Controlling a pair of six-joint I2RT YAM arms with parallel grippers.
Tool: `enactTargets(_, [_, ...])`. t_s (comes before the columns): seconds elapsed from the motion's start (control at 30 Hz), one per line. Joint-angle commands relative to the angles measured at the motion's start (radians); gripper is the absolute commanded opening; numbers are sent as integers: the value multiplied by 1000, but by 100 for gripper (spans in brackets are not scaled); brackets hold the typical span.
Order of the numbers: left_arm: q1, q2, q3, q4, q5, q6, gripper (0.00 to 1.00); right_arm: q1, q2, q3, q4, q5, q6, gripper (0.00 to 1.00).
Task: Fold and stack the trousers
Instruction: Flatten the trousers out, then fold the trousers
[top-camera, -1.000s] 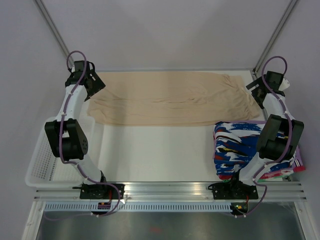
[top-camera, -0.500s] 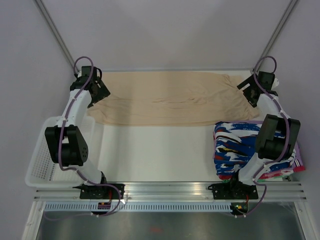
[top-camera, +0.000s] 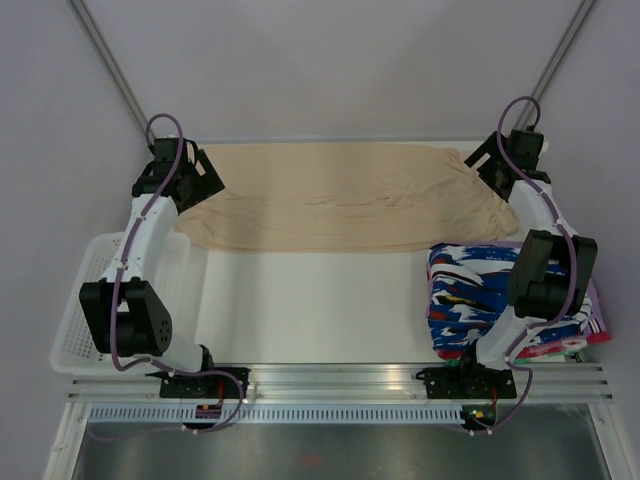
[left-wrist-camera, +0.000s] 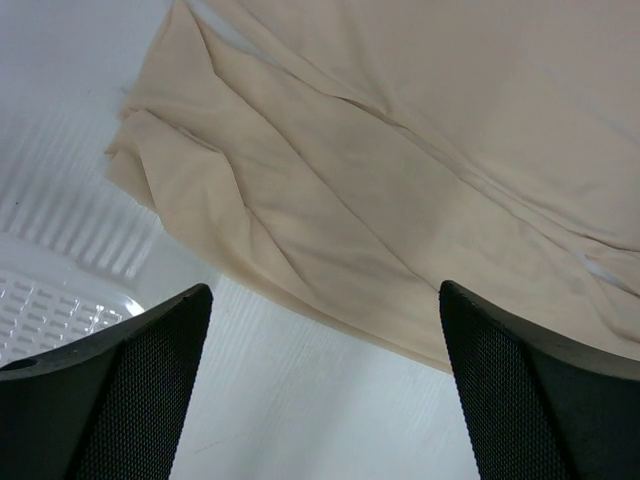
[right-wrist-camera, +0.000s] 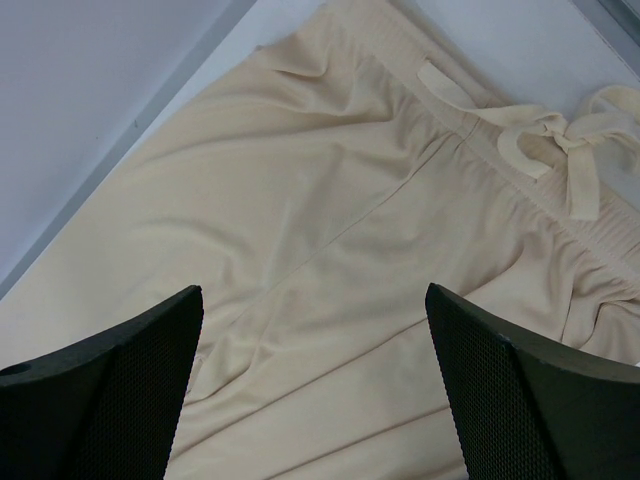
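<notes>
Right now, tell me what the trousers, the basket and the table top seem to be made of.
Trousers: thin, soft matte beige cloth; it lies in loose creases, with a tied drawstring. Basket: white moulded plastic, slightly glossy, going by its regular mesh holes. Table top: smooth white, probably laminate or painted board; the look leaves it open.

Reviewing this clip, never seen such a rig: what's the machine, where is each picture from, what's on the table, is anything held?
Two robot arms are bolted at the near edge of the table. The wide picture looks down from above and behind; the other two come from wrist cameras, the dark shapes being each arm's own fingers. Beige trousers lie spread along the far edge, patterned garments near right, a white mesh basket left. The left pincer and right pincer are open over the trousers' ends, holding nothing.
</notes>
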Motion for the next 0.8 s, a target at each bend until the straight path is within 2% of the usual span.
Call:
enactTargets(0.0, [-2, -6, -2, -51, -24, -19, 100, 7, -48, -6, 27, -28, -7, 98])
enactTargets(0.17, [-2, 0, -36, -135, -58, -117, 100, 9, -81, -61, 13, -8, -14, 98])
enactTargets(0.37, [1, -9, -48, -272, -222, -293, 100, 9, -58, -80, 16, -16, 0, 98])
enactTargets(0.43, [1, 2, -63, -260, -237, -307, 100, 9, -36, -72, 22, -16, 0, 98])
enactTargets(0.63, [5, 46, -41, -123, -93, -281, 98, 9, 27, -29, 37, -50, 14, 98])
enactTargets(0.77, [5, 66, 27, -70, -131, -252, 98, 9, 42, -27, 37, -60, 9, 98])
